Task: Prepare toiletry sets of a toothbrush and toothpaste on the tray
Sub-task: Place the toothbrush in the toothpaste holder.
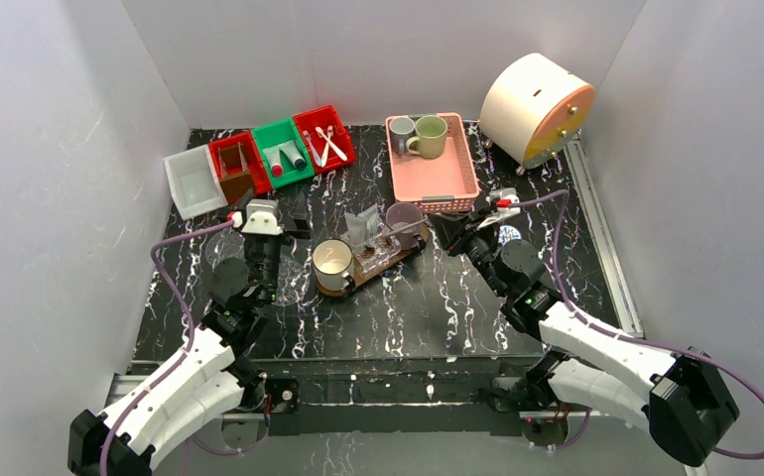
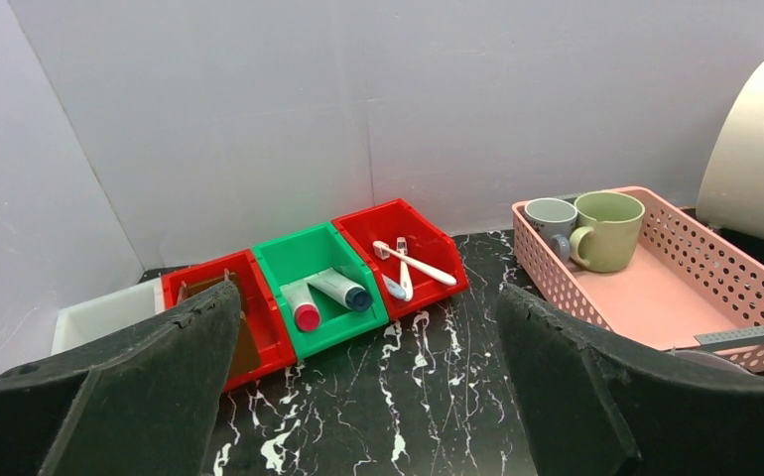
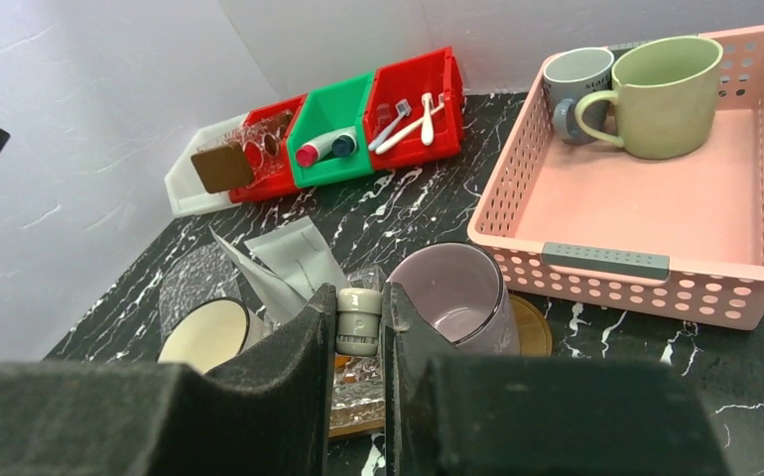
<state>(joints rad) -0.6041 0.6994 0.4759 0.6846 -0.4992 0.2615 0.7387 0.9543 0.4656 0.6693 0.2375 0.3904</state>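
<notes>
**Right fingers** [image 3: 294, 347]: black, foam-padded, nearly together and clamped on a pale, slender toothbrush [image 3: 358, 321]. Only the handle's end shows between the pads; the rest reaches out ahead of the fingers. The toothbrush is held about level over the flat dark-brown wooden tray with rounded ends [image 3: 534, 325], between the cream ceramic mug with a dark rim [image 3: 204, 335] and the glossy mauve ceramic mug [image 3: 454, 297]. Both mugs stand on the tray. Crinkled clear plastic bags [image 3: 289, 260] rise just beside the toothbrush.

**Left fingers** [image 2: 175, 357]: the same black foam padding, spread fully apart, with nothing between them and touching nothing. They are held above the black white-veined marble-pattern counter [image 2: 428, 397], facing the row of bins.

**Other items:**
- Pink perforated plastic basket [image 3: 616, 260], just behind the tray, holding a grey mug [image 3: 574, 89] and a pale green mug [image 3: 664, 94] that touch each other.
- Green plastic bin [image 2: 304, 260], holding two white tubes, one red-capped and one blue-capped.
- Red plastic bin [image 2: 438, 243], holding slender white toothbrushes [image 2: 418, 263] lying crossed.
- Second red bin [image 3: 269, 183], holding a flat brown square block.
- White plastic bin [image 2: 95, 317], at the left end of the row.
</notes>
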